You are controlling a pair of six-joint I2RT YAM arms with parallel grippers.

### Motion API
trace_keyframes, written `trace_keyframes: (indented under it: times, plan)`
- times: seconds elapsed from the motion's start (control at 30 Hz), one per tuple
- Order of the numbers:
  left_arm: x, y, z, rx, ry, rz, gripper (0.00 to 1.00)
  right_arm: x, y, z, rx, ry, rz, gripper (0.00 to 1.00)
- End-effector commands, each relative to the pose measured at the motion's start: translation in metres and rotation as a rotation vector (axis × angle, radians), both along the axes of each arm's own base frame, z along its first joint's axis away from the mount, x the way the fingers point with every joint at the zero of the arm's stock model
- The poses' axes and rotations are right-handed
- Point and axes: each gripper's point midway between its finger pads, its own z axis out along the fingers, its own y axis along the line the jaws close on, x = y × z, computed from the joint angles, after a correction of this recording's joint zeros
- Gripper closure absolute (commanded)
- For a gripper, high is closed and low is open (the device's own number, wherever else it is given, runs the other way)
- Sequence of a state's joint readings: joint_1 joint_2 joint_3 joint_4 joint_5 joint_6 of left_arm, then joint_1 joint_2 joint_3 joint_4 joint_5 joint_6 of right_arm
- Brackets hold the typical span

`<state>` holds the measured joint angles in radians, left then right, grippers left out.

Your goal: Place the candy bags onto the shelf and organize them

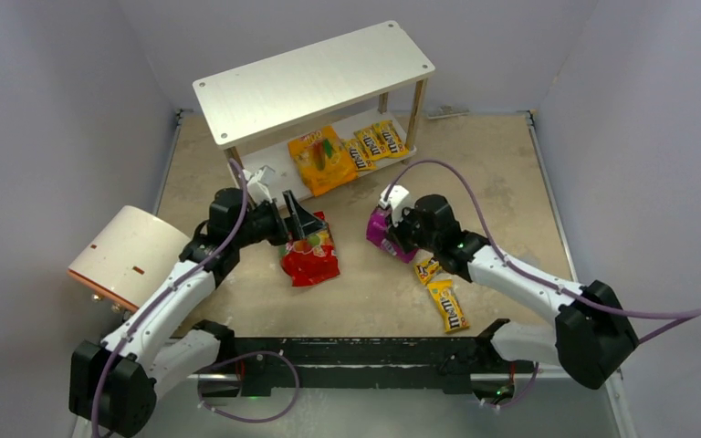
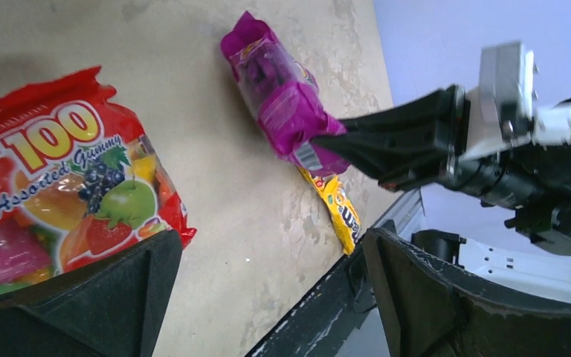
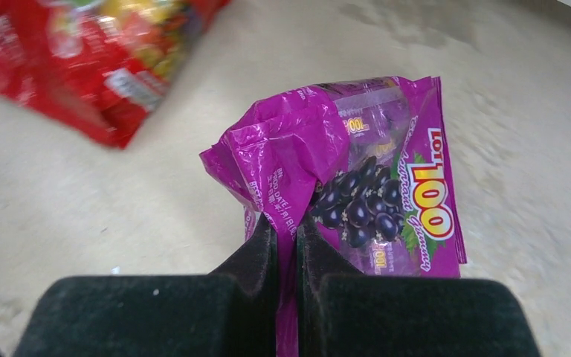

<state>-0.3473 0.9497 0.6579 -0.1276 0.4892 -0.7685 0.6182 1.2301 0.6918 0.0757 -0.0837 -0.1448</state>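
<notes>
The right gripper (image 3: 286, 223) pinched the purple bag (image 3: 386, 186) by its edge, seemingly ready to lift it to the shelf (image 1: 315, 78) beyond, while the left gripper (image 1: 297, 219) gaped above the red bag (image 1: 310, 260).

In the right wrist view the red bag (image 3: 82, 59) is blurred and cut by the top edge. The purple bag (image 3: 357, 171) vanishes between the fingers of the right tool (image 3: 286, 227). From above, the shelf (image 1: 310, 82) hides much of its lower board under the top one.
</notes>
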Motion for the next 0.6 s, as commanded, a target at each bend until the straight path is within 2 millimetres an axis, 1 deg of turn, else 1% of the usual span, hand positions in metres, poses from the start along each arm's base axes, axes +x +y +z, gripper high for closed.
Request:
trace_keyframes:
  times: [0.0, 0.03, 0.17, 0.23, 0.33, 0.47, 0.57]
  plan:
    - [-0.001, -0.020, 0.000, -0.113, 0.030, -0.048, 0.00, -0.030, 0.048, 0.038, 0.148, -0.134, 0.275, 1.00]
    - [-0.003, -0.025, -0.005, -0.113, 0.045, -0.053, 0.00, -0.032, 0.050, 0.038, 0.153, -0.142, 0.281, 1.00]
    - [-0.008, -0.046, -0.028, -0.064, 0.130, -0.029, 0.00, -0.039, 0.055, 0.051, 0.199, -0.188, 0.304, 1.00]
    - [-0.005, -0.054, -0.037, -0.070, 0.185, 0.017, 0.00, -0.046, 0.060, 0.055, 0.225, -0.208, 0.348, 1.00]
    - [0.002, -0.064, -0.042, -0.119, 0.255, 0.064, 0.00, -0.057, 0.065, 0.056, 0.253, -0.230, 0.405, 1.00]
    - [0.012, -0.070, -0.051, -0.115, 0.313, 0.134, 0.00, -0.062, 0.066, 0.056, 0.256, -0.241, 0.420, 1.00]
    - [0.014, -0.072, -0.061, -0.130, 0.373, 0.182, 0.00, -0.068, 0.069, 0.063, 0.288, -0.273, 0.454, 1.00]
